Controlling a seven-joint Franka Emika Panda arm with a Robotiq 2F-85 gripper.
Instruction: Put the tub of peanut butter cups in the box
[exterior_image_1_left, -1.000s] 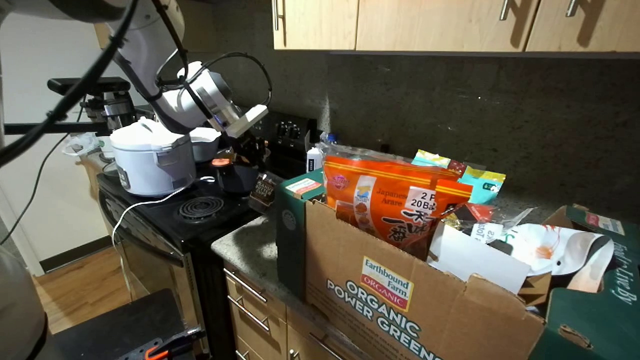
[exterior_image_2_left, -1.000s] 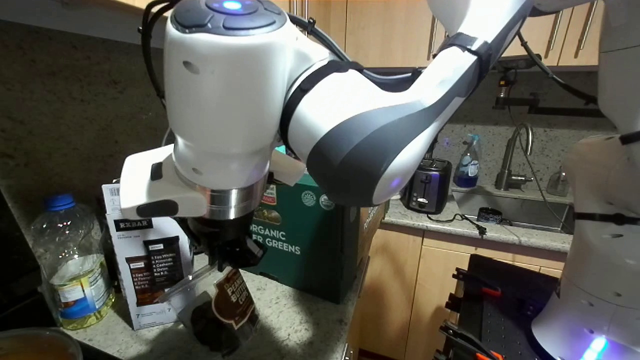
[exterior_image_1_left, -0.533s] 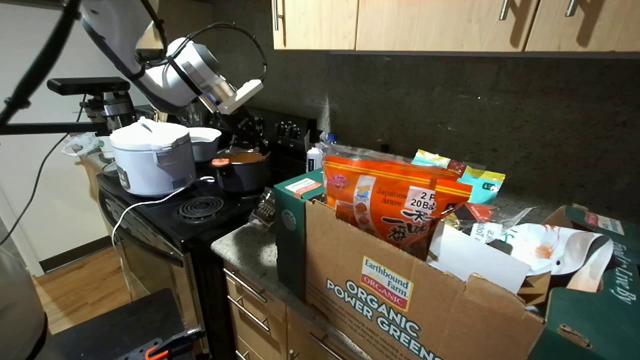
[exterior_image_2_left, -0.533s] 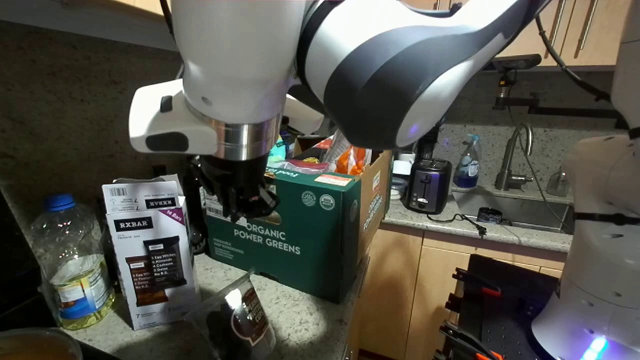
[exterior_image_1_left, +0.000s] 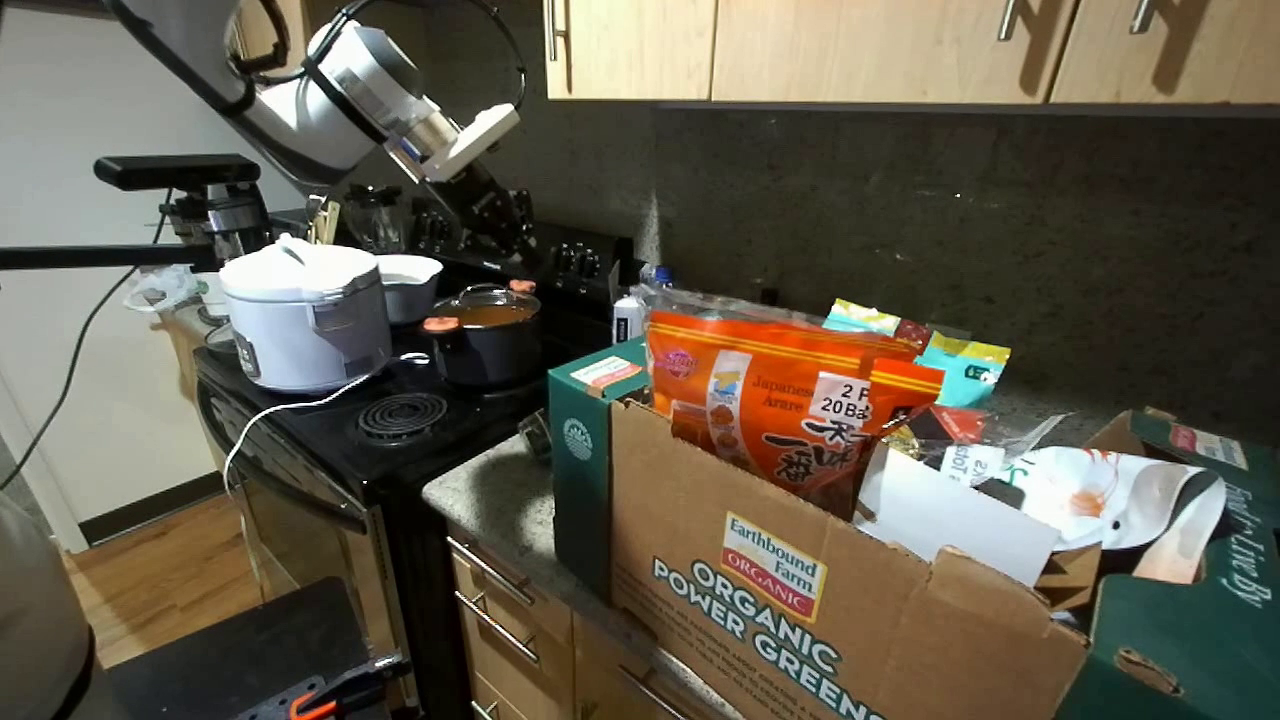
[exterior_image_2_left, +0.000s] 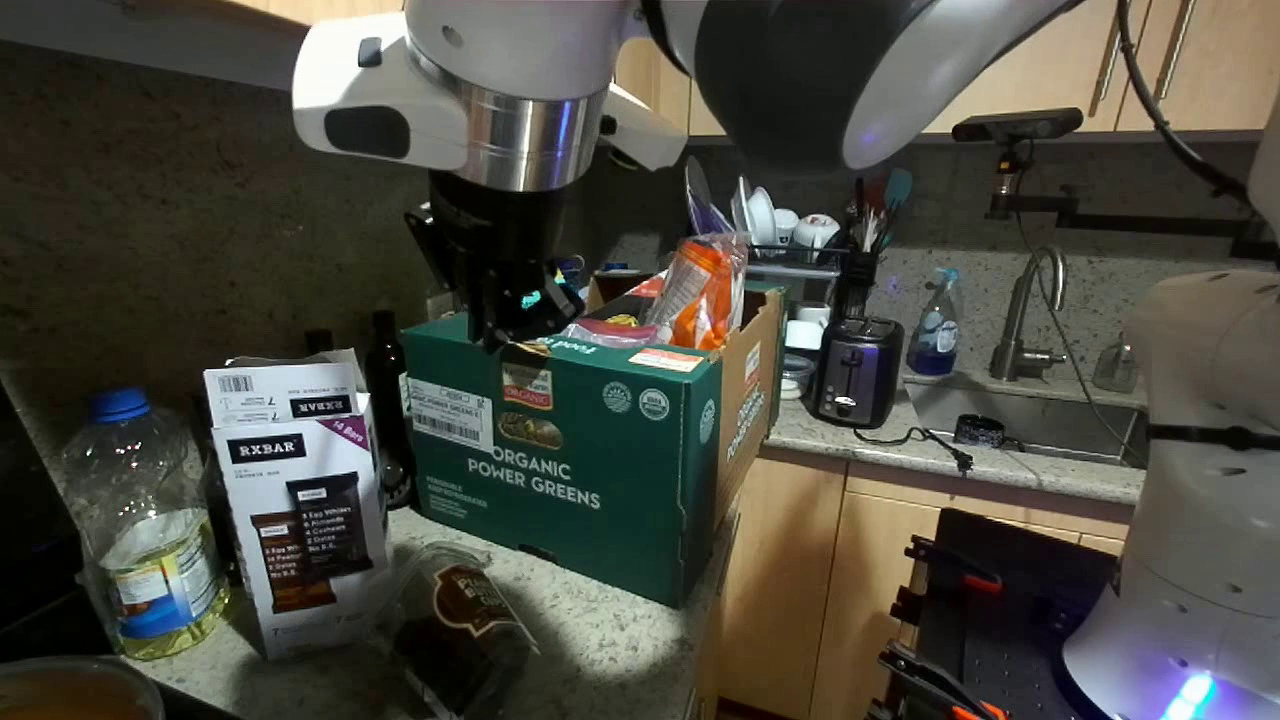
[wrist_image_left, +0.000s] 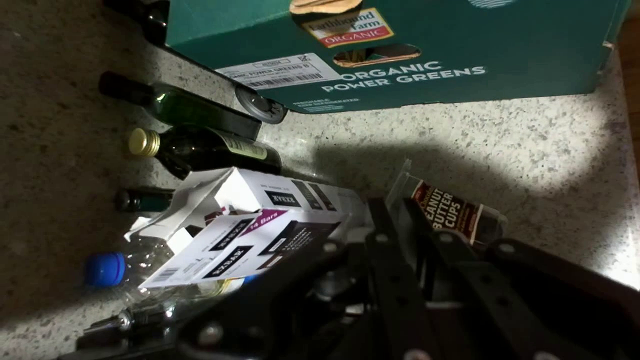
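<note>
The tub of peanut butter cups (exterior_image_2_left: 465, 640), clear with dark contents and a brown label, rests tipped over on the counter. In an exterior view only a bit of the tub (exterior_image_1_left: 537, 432) shows behind the box's corner. My gripper (exterior_image_2_left: 520, 325) hangs well above it, apart from it. In the wrist view the gripper (wrist_image_left: 392, 200) is shut with nothing between its slim fingers, and the tub (wrist_image_left: 452, 210) lies beyond, partly covered by them. The box (exterior_image_1_left: 850, 600), brown with green ends, is filled with bags. Its green end (exterior_image_2_left: 600, 450) faces the tub.
A white RXBAR carton (exterior_image_2_left: 300, 510) and a blue-capped oil bottle (exterior_image_2_left: 160, 570) flank the tub. Dark bottles (wrist_image_left: 215, 150) line the wall. An orange snack bag (exterior_image_1_left: 760, 390) juts above the box rim. A pot (exterior_image_1_left: 490, 345) and white rice cooker (exterior_image_1_left: 305, 320) occupy the stove.
My gripper has risen away from the counter. The tub stood tilted under the fingertips a second ago; it has come free and dropped over onto the counter.
</note>
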